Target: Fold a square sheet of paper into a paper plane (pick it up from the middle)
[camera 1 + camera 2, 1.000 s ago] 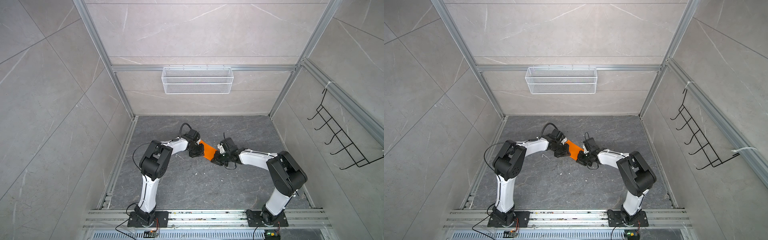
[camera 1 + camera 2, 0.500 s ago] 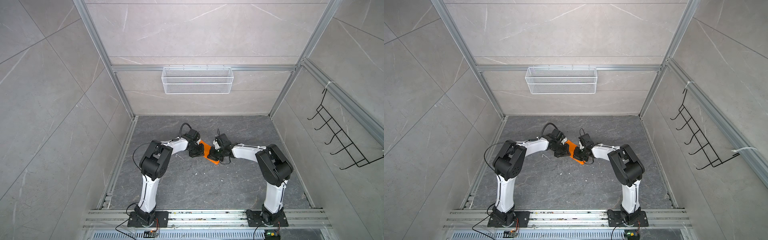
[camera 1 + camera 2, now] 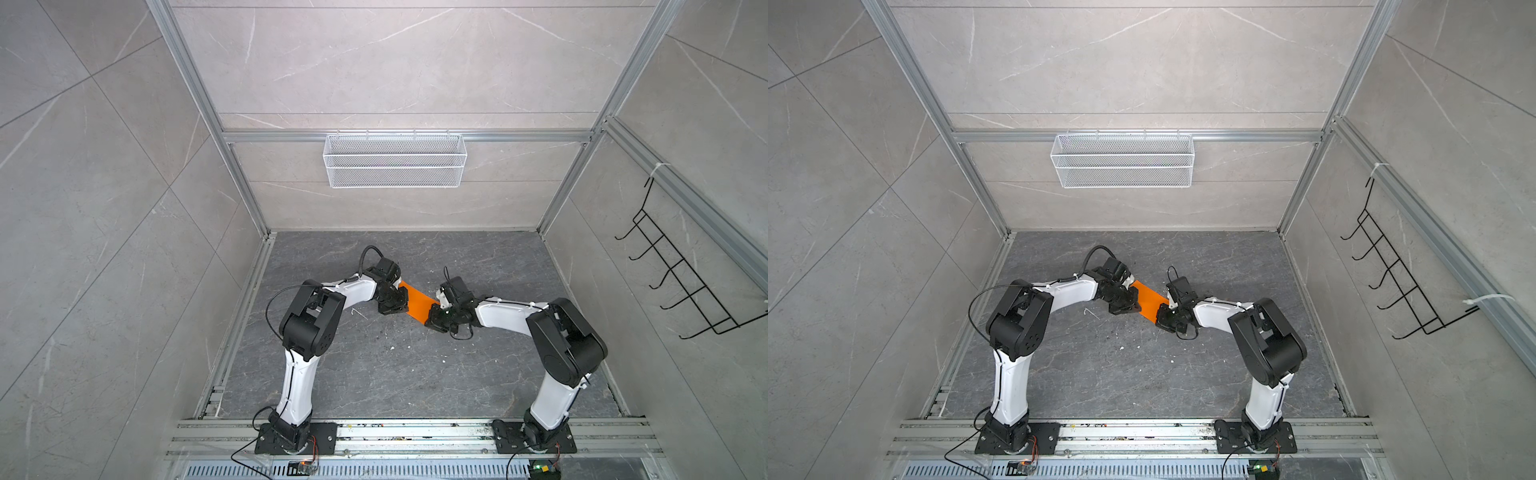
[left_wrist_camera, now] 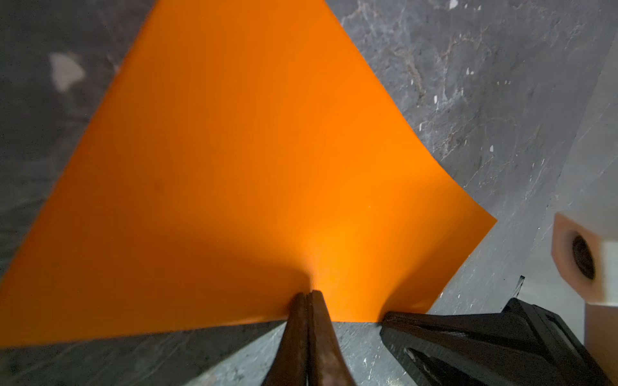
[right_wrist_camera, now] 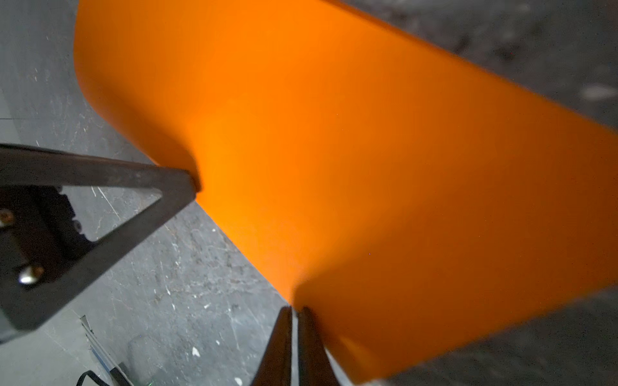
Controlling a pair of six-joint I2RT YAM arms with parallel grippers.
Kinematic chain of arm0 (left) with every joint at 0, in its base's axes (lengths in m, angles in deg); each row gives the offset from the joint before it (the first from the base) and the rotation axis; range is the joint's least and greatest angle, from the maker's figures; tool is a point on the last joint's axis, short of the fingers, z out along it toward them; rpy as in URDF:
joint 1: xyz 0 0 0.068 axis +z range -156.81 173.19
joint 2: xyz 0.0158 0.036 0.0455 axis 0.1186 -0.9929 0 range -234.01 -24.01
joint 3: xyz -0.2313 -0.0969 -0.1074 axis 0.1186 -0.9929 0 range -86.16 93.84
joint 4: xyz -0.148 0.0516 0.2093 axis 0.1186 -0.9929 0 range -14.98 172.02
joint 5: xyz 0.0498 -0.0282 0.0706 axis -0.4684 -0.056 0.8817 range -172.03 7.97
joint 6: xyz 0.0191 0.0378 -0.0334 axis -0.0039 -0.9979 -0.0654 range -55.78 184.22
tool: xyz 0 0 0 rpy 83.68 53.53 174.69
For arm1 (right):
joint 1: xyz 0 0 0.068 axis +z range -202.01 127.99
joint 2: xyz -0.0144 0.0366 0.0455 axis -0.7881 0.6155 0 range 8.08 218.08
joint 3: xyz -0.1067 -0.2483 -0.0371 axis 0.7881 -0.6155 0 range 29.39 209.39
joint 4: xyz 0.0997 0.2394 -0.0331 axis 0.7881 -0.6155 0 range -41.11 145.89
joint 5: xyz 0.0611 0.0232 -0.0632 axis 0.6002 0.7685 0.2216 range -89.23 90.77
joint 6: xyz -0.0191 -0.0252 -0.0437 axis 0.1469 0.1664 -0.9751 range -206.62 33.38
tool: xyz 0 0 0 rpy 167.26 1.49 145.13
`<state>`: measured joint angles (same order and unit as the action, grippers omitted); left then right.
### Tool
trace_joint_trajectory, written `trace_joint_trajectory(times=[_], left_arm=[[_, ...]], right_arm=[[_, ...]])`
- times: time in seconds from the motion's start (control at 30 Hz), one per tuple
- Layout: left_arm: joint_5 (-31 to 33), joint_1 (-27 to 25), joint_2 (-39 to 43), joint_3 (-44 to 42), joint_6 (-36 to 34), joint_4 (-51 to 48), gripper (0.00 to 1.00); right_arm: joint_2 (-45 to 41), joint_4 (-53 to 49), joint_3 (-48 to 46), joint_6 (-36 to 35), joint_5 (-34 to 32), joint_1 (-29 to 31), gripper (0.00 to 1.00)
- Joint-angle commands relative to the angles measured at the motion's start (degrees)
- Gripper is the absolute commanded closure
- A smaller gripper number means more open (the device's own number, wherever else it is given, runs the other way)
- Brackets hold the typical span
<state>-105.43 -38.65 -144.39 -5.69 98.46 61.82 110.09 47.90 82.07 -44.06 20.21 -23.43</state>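
The square sheet of paper (image 3: 417,304) (image 3: 1149,302) is bright orange, folded in half, and hangs slightly bowed just above the dark floor between my two grippers. In the left wrist view my left gripper (image 4: 309,294) is shut on one edge of the sheet (image 4: 250,167). A black finger (image 4: 468,334) of the right gripper meets that same edge close by. In the right wrist view my right gripper (image 5: 294,310) is shut on the edge of the sheet (image 5: 368,167), with a left finger (image 5: 160,200) at the same edge. In both top views the left gripper (image 3: 400,300) (image 3: 1133,301) and right gripper (image 3: 434,318) (image 3: 1162,316) face each other mid-floor. No paper plane shape shows.
A white wire basket (image 3: 395,160) hangs on the back wall. A black hook rack (image 3: 681,282) is on the right wall. Aluminium rails (image 3: 415,432) carry both arm bases along the front. Small white flecks (image 3: 390,348) lie on the grey marbled floor.
The right arm's elbow swung in toward the middle and back out again. The sheet stayed gripped between both grippers. The left arm has barely moved.
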Motion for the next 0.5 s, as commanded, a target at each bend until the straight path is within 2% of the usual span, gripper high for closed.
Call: trace_joint_trajectory(times=[0.0, 0.13, 0.23, 0.33, 0.47], left_arm=[[3.6, 0.6, -2.0, 0.1, -1.8, -4.4, 0.95], [3.0, 0.6, -2.2, 0.5, -2.7, -5.1, 0.95], [2.9, 0.6, -2.1, 0.8, -3.0, -5.4, 0.95], [2.5, 0.6, -2.0, 1.0, -3.4, -5.4, 0.95], [2.3, 0.6, -2.0, 1.3, -4.4, -5.7, 0.93]], right_arm=[[-3.4, -6.3, -5.1, -1.7, -4.3, -1.2, 0.88], [-8.9, -5.3, -7.9, -2.3, -4.3, -1.9, 0.87], [-11.2, -2.0, -7.0, -3.0, -0.6, -1.7, 0.86], [-9.5, -0.1, -3.5, -3.7, 2.8, -0.7, 0.85], [-2.7, 1.0, 2.5, -3.0, 4.4, -0.1, 0.85]])
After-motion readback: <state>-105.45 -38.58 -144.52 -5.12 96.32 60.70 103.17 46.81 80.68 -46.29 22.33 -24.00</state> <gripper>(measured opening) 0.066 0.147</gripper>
